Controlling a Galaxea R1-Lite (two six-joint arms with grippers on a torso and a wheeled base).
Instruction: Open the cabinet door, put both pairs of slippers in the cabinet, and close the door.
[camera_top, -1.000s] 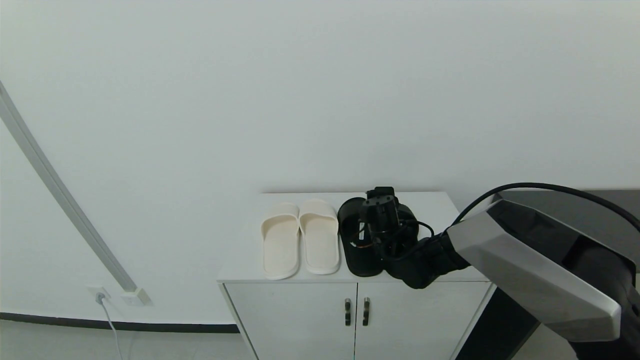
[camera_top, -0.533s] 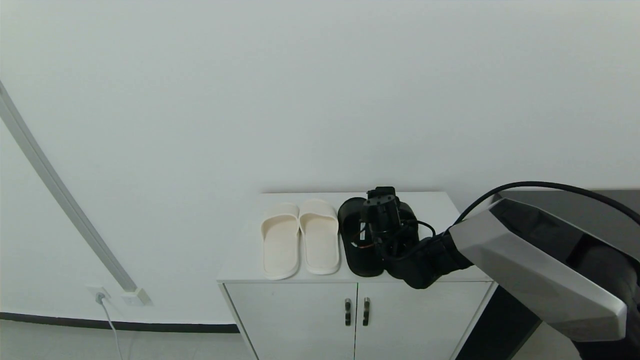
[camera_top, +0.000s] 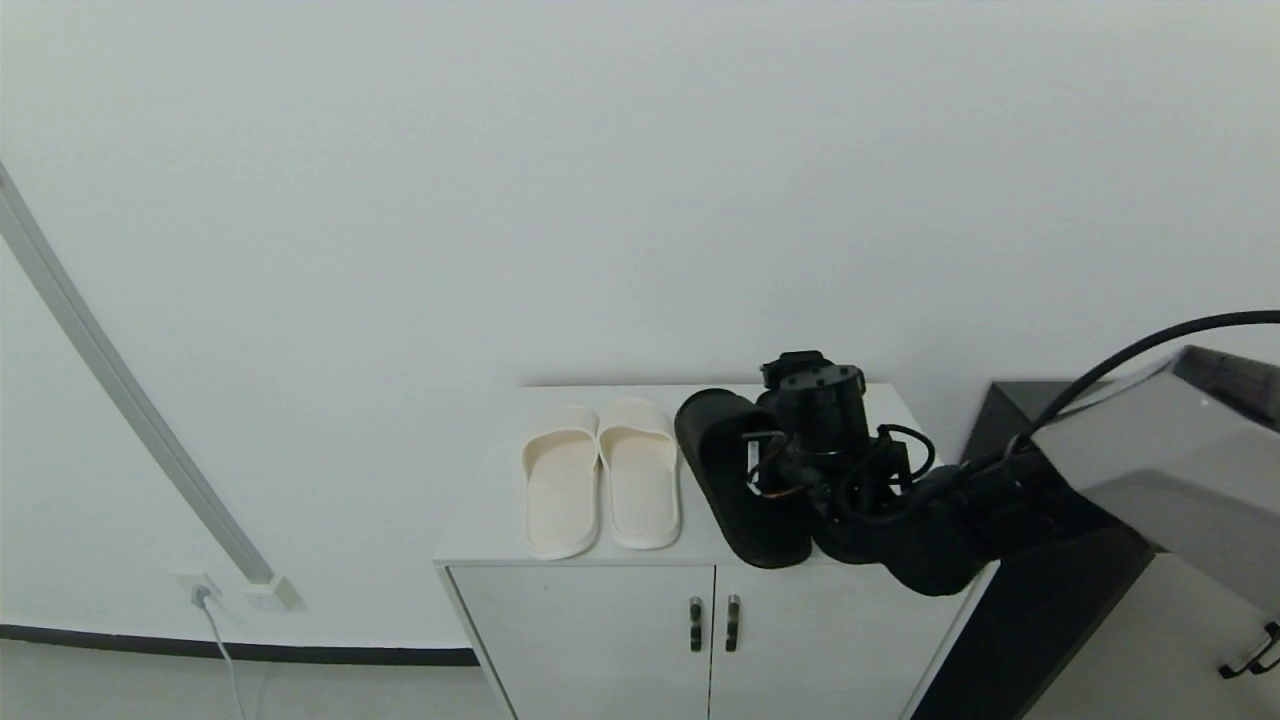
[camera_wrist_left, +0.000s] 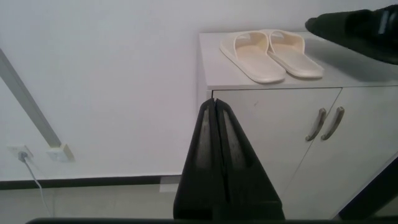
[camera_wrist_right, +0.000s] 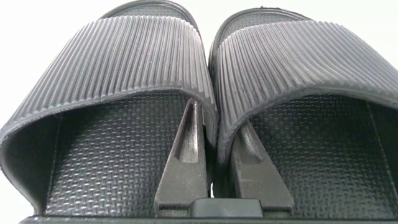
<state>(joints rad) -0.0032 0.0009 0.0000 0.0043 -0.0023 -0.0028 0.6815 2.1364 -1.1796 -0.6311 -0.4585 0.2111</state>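
Note:
A pair of black slippers (camera_top: 735, 480) is held in the air above the right end of the white cabinet's top (camera_top: 480, 535), tilted and angled toward the front edge. My right gripper (camera_wrist_right: 216, 116) is shut on the two touching inner walls of the black slippers (camera_wrist_right: 124, 93), one finger inside each. A cream pair of slippers (camera_top: 600, 475) lies flat side by side to their left. Both cabinet doors (camera_top: 590, 640) are closed, with two dark handles (camera_top: 713, 622) at the centre seam. My left gripper (camera_wrist_left: 214, 104) hangs shut and empty, in front of the cabinet's left corner.
A wall rises right behind the cabinet. A wall socket with a cable (camera_top: 200, 592) and a slanted conduit (camera_top: 110, 370) are at the left. A dark unit (camera_top: 1000, 410) stands to the cabinet's right.
My right arm has swung to the right, and the black slippers have come with it, tilting up and turning diagonal toward the cabinet's front edge. The cream pair has not moved.

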